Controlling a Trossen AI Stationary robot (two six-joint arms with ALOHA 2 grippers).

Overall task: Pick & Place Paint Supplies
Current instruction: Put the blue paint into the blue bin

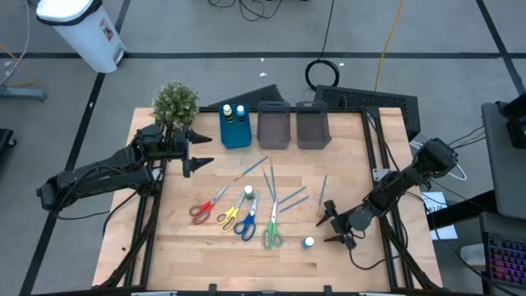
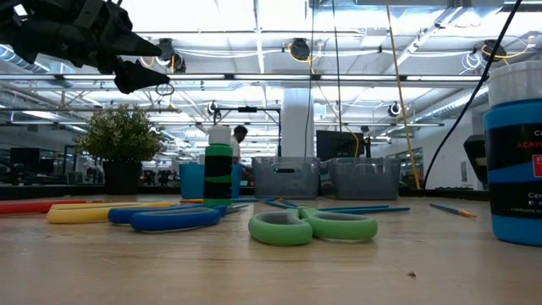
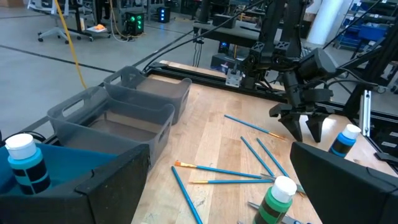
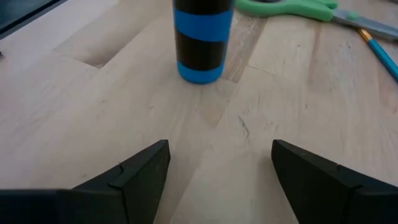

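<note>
A blue-labelled bottle with a white cap (image 1: 309,242) stands upright on its base on the wooden table near the front right. My right gripper (image 1: 330,228) hovers low just to its right, open, with the bottle (image 4: 202,40) a short way ahead of the fingers. Red, yellow, blue and green scissors (image 1: 272,230) lie flat mid-table beside a green bottle (image 1: 248,192) and thin blue brushes (image 1: 289,197). My left gripper (image 1: 205,150) waits open above the table's left side, beside the plant.
A blue bin (image 1: 236,130) holding two bottles and two grey bins (image 1: 274,128) (image 1: 312,128) stand in a row at the far edge. A potted plant (image 1: 175,103) sits at the far left corner. Bare wood lies along the near edge.
</note>
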